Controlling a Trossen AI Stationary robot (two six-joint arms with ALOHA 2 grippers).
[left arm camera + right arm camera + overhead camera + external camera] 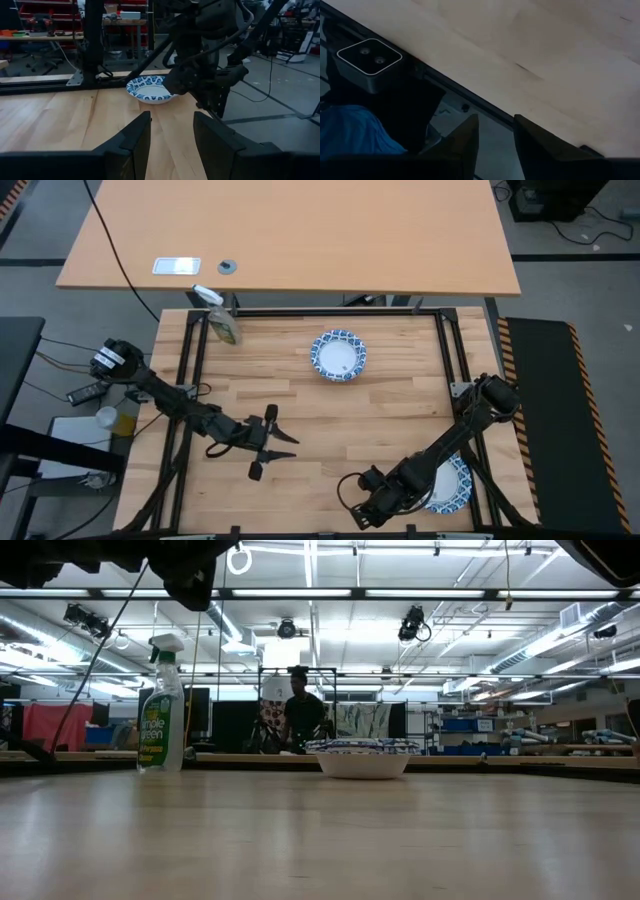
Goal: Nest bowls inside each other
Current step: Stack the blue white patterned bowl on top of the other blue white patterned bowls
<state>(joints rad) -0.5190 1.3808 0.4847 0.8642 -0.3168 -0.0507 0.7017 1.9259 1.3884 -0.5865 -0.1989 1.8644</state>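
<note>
One blue-and-white patterned bowl [338, 355] [362, 757] rests on its base at the far middle of the wooden table. A second bowl [455, 485] [147, 90] sits near the table's near right corner, partly hidden under my right arm. My left gripper [283, 446] [172, 140] hovers left of centre, pointing level toward the table's right, open with nothing between its fingers. My right gripper [357, 512] [496, 137] hangs over the table's near edge, left of the second bowl, slanting down, open and empty.
A green spray bottle [222, 320] [162, 705] stands at the far left corner. A black metal frame [440, 340] rims the table. A small camera [369, 60] sits at the near edge below my right gripper. A person [300, 710] stands in the room behind.
</note>
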